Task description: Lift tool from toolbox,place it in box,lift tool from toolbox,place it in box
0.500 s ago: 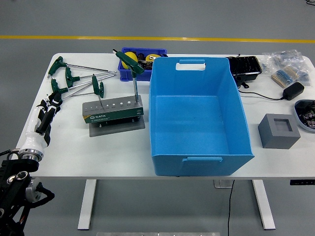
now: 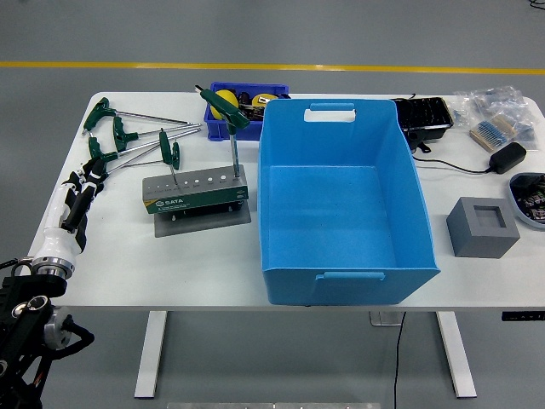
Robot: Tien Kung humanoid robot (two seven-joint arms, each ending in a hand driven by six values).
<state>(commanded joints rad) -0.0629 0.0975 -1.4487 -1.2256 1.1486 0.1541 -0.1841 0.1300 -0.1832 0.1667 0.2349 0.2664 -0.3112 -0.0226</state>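
A grey tool stand point(image 2: 195, 194) sits left of the big blue box point(image 2: 341, 200). Two green T-handle wrenches stand upright in it: a tall one point(image 2: 228, 115) at its right end and a short one point(image 2: 173, 156) near its left. Several more green T-handle wrenches point(image 2: 119, 136) lie loose on the table behind the stand. The blue box holds nothing. My left hand point(image 2: 78, 198) rests on the table at the far left, its fingers relaxed and holding nothing, well left of the stand. My right arm is out of view.
A small blue bin point(image 2: 215, 123) with a yellow tape measure stands behind the stand. A grey square block point(image 2: 482, 227) sits right of the box. A black tray point(image 2: 424, 115), a power adapter point(image 2: 508, 156), bagged parts point(image 2: 498, 109) and a small dish point(image 2: 528, 196) lie at the back right.
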